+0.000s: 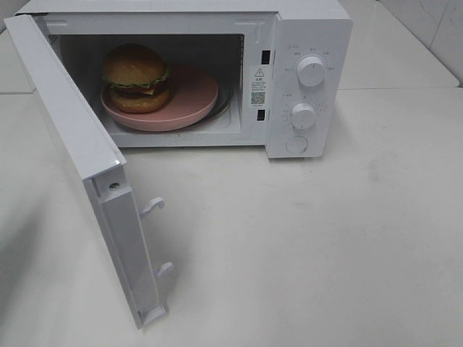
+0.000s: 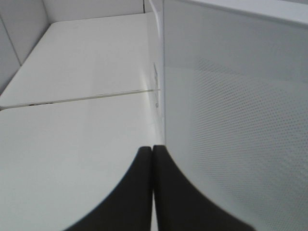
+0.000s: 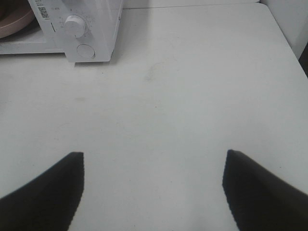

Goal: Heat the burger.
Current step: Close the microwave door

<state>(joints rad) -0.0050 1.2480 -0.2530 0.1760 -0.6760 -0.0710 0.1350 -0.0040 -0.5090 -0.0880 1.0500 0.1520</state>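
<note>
Inside the open white microwave (image 1: pixel 311 29), toward the left of its cavity, the burger (image 1: pixel 137 78) sits on a round pink plate (image 1: pixel 192 101). It has a glossy golden-brown bun, green lettuce, a yellow layer and a dark patty. The plate is smooth, matte and wider than the burger.

The door (image 1: pixel 69 123) stands swung wide to the left, with two white plastic latch hooks (image 1: pixel 153 207) sticking out of its free edge.

Neither hand shows in the high view. The left hand (image 2: pixel 152 154) has its two dark, curved fingers pressed together with nothing between them. It sits just beside a flat white door panel covered in a fine dot pattern. The burger does not show in that wrist view.

The right hand (image 3: pixel 153 155) is spread wide and empty over the bare bench (image 1: pixel 325 253). It is well apart from the burger and faces the microwave's control panel and a sliver of the plate's rim.

The control panel carries an upper dial (image 1: pixel 311 71), a lower dial (image 1: pixel 303 116) and a round button (image 1: pixel 296 144), all white. Small markings ring the dials but are too small to read. A white sticker (image 1: pixel 258 87) on the cavity's right frame shows a warning triangle and a square code; its text is illegible.

The bench is pale, smooth and faintly scuffed.
</note>
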